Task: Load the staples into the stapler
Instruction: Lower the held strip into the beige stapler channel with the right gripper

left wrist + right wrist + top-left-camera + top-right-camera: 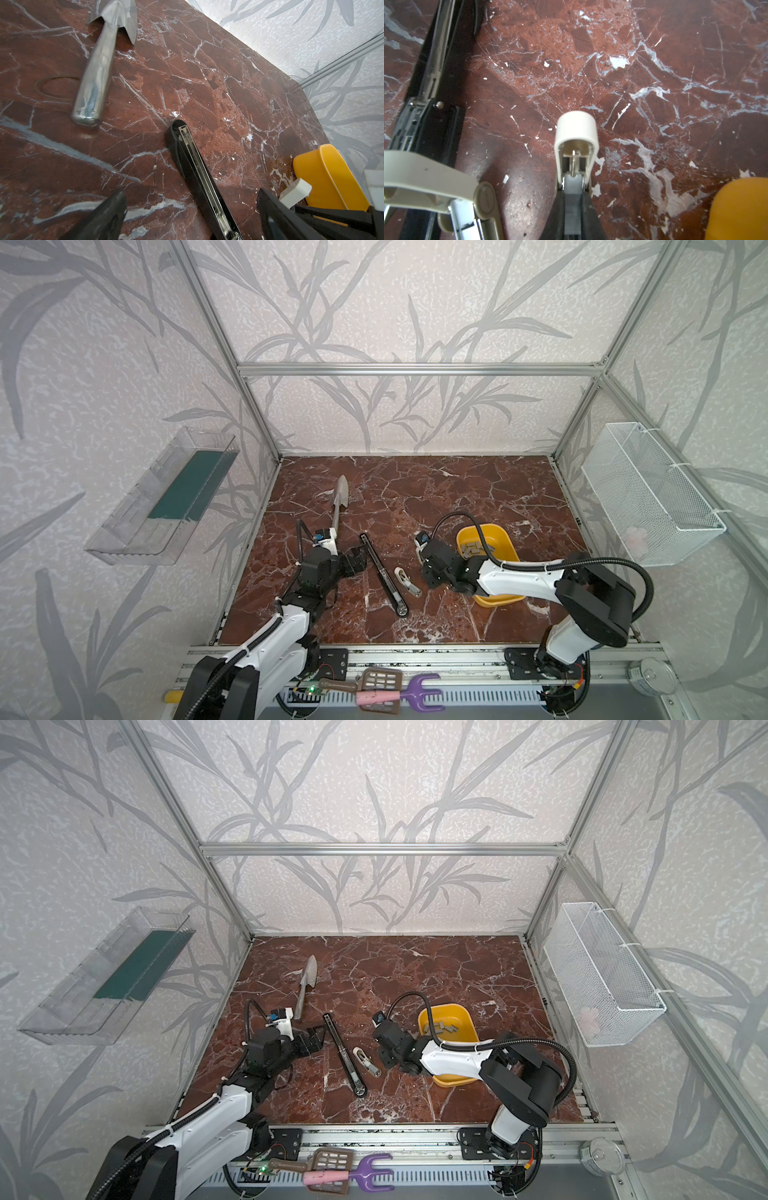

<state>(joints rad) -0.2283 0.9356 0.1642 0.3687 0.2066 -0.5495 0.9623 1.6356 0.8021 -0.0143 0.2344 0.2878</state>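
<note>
Top views: staples (473,548) in a yellow tray (505,545) on red marble (457,489), leafy walls (374,302). I see left gripper (363,559) spread, right gripper (572,199) pinched together.

A robot lab cell: aluminium frame (419,369), leaf-patterned panel walls (415,302), two arms (519,577) bolted to a rail (424,664).

Red-brown marble counter (457,497) is carrying loose kit. Metal trowel (337,508) is lying left of centre, blade pointing at the back wall. Black stapler (383,574) is lying diagonally mid-counter, opened flat, rail facing up, far tip sitting near the trowel handle but apart. Cream-white block (406,580), hinged open with a metal end, is lying just beside the stapler's near half, on its right. Yellow tray (496,600) is sitting further right, well apart from the stapler.
</note>
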